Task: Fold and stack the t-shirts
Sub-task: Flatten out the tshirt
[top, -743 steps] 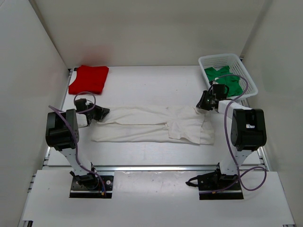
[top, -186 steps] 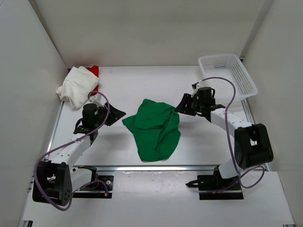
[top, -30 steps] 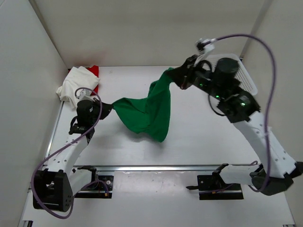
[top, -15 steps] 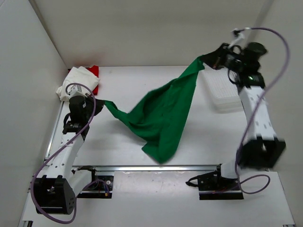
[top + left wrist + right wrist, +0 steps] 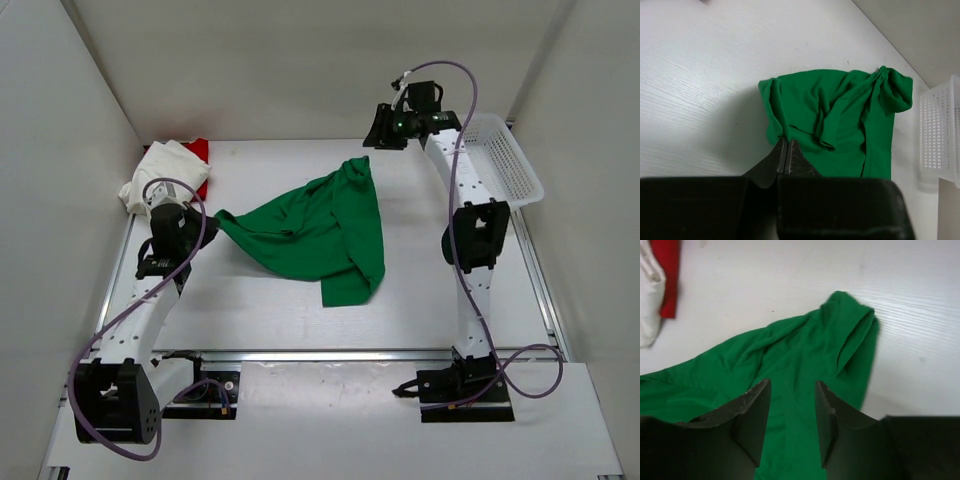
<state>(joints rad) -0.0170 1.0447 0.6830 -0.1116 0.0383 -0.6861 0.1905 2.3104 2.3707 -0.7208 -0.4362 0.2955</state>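
Green t-shirt [image 5: 840, 117] in left hand [image 5: 785, 144], clearest wrist-side

Robot lab bench [image 5: 430, 290], white enclosure walls [image 5: 300, 70], aluminium mounting rail [image 5: 330, 354]

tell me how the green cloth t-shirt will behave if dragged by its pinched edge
The green cloth t-shirt is probably floppy: it lies creased and bunched on the white table. Pulled by the edge pinched in the left hand, it would likely trail and stretch rather than slide whole.
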